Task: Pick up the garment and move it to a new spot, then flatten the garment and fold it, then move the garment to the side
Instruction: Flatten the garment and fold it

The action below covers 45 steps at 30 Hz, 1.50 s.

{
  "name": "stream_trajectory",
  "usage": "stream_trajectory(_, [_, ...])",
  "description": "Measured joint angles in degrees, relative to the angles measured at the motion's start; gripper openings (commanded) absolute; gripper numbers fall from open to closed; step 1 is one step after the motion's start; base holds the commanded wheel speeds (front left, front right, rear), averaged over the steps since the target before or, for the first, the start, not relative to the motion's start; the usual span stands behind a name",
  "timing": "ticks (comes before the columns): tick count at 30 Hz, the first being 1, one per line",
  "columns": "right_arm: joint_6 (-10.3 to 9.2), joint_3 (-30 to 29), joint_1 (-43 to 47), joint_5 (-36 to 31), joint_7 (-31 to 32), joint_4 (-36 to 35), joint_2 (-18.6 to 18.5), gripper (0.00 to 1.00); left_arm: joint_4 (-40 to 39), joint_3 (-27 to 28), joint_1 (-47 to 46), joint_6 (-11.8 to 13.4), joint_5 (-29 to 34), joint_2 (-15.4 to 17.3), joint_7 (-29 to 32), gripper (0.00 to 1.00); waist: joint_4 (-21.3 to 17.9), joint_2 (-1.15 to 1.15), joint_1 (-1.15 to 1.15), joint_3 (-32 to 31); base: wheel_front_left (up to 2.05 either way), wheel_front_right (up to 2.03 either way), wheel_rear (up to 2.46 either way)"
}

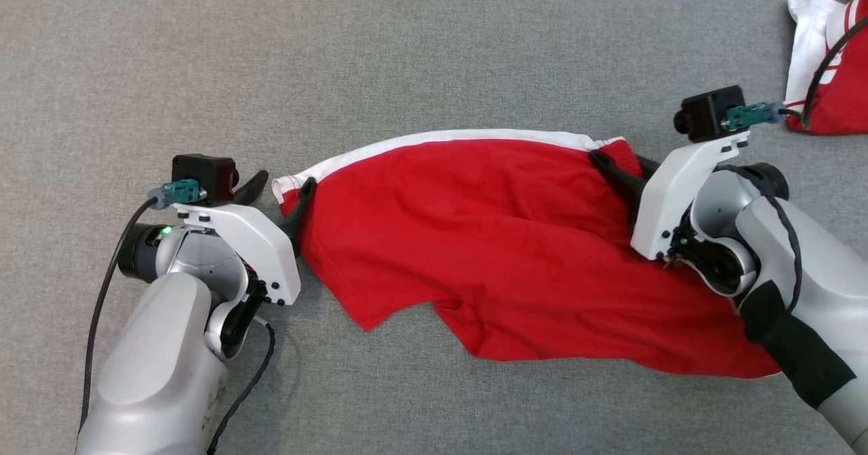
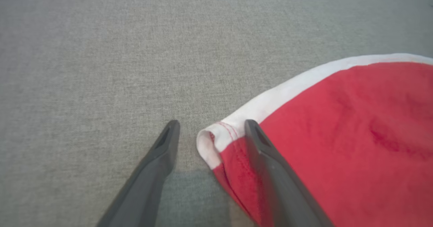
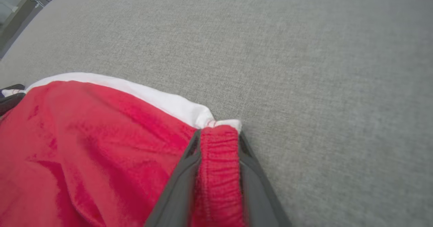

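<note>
Toward the left side of the grey table, straddling the white-trimmed corner of the red shorts with the left gripper, on spread fingers, nothing pinched yet. Across mid-table, lying stretched out but rumpled. At the right end, pinching the elastic waistband in the right gripper. Looks like the flattening step; next calls for closing the left fingers, then pulling both ends taut.

Left tool splayed wide — right tool clamped narrow, forearms angling inward.
</note>
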Motion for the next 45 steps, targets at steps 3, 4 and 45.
stream_trajectory(3, [0.01,1.47,-0.09,0.89,-0.16,-0.34,-0.07,0.00,0.20,-0.21,-0.16,-0.10,-0.36,-0.01,-0.19,0.38,-0.06,0.00,0.00,0.15,0.00,0.00,0.00])
stream_trajectory(4, [0.01,1.86,-0.17,1.20,-0.25,-0.42,-0.24,0.00,0.22,-0.23,-0.16,-0.14,-0.47,0.00,-0.48,0.11,-0.05,0.00,0.00,0.14,0.00,0.00,0.00])
stream_trajectory(45, [0.01,3.65,13.80,6.11,-25.43,-19.49,-13.21,0.00,-38.84,1.78,23.03,3.71,-6.46,9.76,4.47,0.00,-4.71,0.00,0.00,-17.58,0.00,0.00,0.00])
